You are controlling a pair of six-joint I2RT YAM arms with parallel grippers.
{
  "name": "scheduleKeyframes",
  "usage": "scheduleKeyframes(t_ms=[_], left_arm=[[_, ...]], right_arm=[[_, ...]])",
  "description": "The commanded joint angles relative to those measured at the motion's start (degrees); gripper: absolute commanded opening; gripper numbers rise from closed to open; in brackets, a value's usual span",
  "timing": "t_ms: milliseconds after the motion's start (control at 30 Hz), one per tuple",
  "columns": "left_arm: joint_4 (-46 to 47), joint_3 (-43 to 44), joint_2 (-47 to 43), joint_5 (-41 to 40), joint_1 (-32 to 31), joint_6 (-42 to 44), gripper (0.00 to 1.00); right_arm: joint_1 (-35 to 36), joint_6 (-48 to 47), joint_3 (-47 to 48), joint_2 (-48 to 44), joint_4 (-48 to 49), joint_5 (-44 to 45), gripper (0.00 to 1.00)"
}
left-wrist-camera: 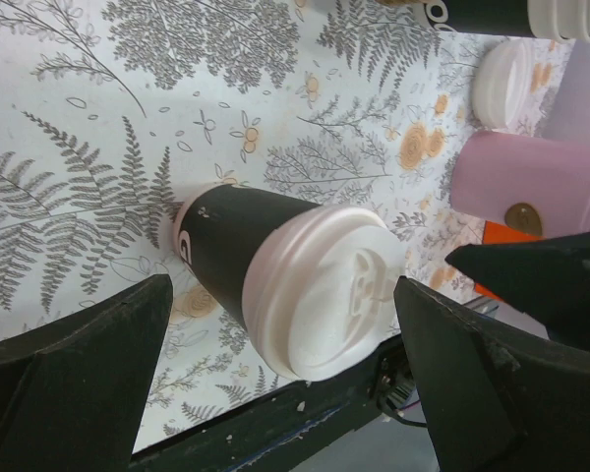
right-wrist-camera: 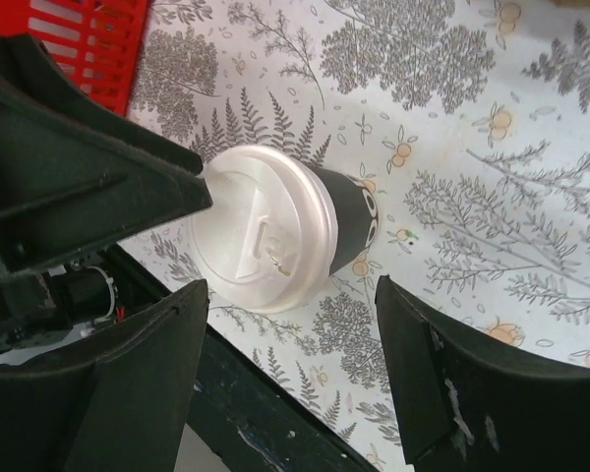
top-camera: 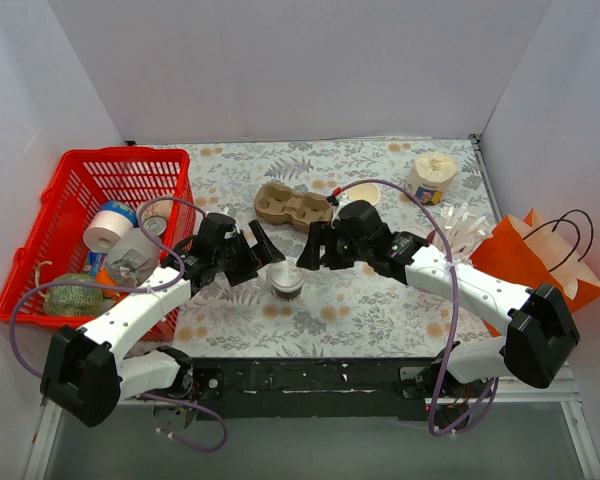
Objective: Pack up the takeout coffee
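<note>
The left claw (top-camera: 257, 256) is standing wide apart, its two black fingers (left-wrist-camera: 79, 379) spreading to either side of the takeout coffee (top-camera: 285, 280), and nothing is sitting in its grip. The cup, dark-walled with a round white lid, is standing upright on the fern-printed tablecloth (top-camera: 380, 300) just ahead of that claw, in the gap between its finger tips, the lid's edge meeting the right-hand one in the left wrist view. The right claw (top-camera: 313, 250) is gaping wide too, facing the coffee from the opposite side, with the cup sitting ahead of its opening and free of its fingers (right-wrist-camera: 472, 393). In the right wrist view one left-claw finger is reaching to the lid's rim; whether it is touching I cannot tell. Farther out past both claws a cardboard cup carrier (top-camera: 292, 207) is lying, a red basket (top-camera: 100, 170) is sitting beyond the left claw's outer side, and an orange paper bag (top-camera: 525, 255) is lying beyond the right claw's
</note>
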Motion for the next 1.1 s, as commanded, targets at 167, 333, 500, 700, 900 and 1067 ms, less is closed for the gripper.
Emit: scheduleKeyframes(t_ms=[167,333,500,700,900,1067], left_arm=[[-1.12,2.94,2.64,0.66,2.3,3.15,0.98],[0.64,1.88,2.9,2.33,2.38,2.89,0.98],[2.74,0.22,4.92,4.88,2.47,1.58,0.95],[4.24,-1.46,5.54,6.2,2.47,0.52,0.84],[4.68,-4.09,3.69,6.37,2.47,-0.71,0.78],[5.56,-7.08,0.71,9.01,2.39,-3.26,0.7]], right_arm=[[5.83,13.96,-6.03,-2.28,6.99,11.22,0.81],[7.33,17.58,-8.23,-0.97,11.99,11.75,0.82],[8.21,20.04,-8.75,0.09,11.82,12.98,0.78],[9.09,22.15,-10.69,1.41,13.84,11.32,0.68],[9.18,22.33,-11.92,1.85,15.86,10.7,0.57],[8.74,19.0,-10.53,2.46,15.96,11.14,0.29]])
